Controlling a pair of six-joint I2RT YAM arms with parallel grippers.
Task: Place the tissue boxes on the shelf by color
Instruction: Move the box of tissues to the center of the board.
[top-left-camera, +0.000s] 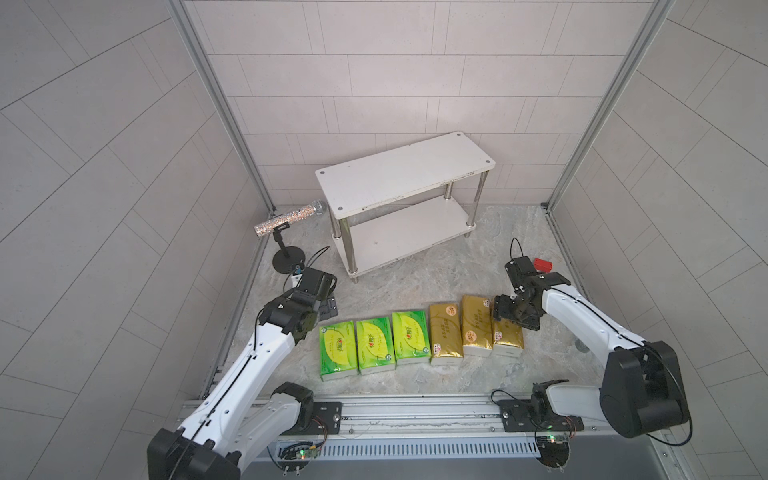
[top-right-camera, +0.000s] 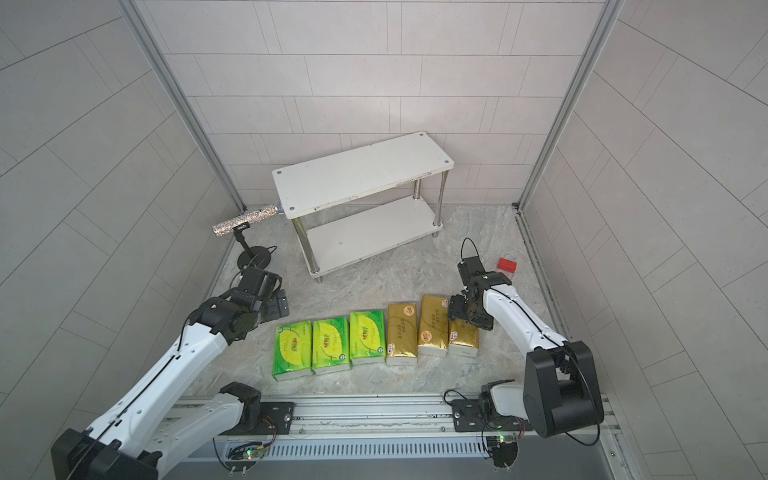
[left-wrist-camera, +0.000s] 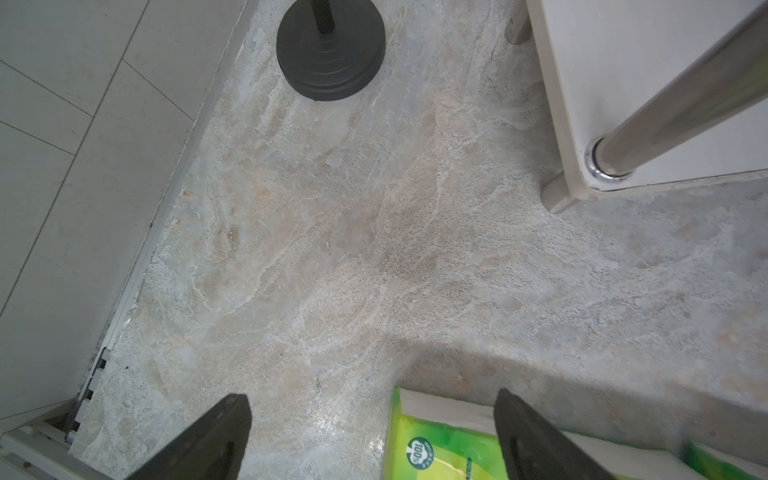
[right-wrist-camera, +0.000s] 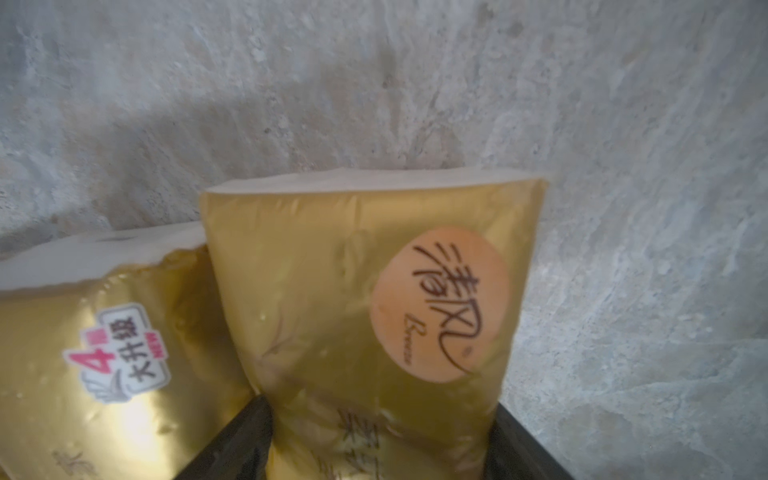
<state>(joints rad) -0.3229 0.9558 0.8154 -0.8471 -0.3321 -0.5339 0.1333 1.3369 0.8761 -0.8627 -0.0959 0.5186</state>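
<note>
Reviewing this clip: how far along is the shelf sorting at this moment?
Done: nothing; the white two-tier shelf with chrome legs holds no packs. In hand: the right gripper straddles the end shiny gold tissue pack; whether it grips yet is unclear. Remaining: all six, including two more gold packs and three green leaf-print packs; the open left gripper hovers near one.

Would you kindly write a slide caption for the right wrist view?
Right gripper brackets a gold tissue pack, a second gold pack beside it, on marbled tabletop.

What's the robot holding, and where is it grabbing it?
The right tool pinches the end gold pack by its long sides. The left tool holds nothing.
</note>
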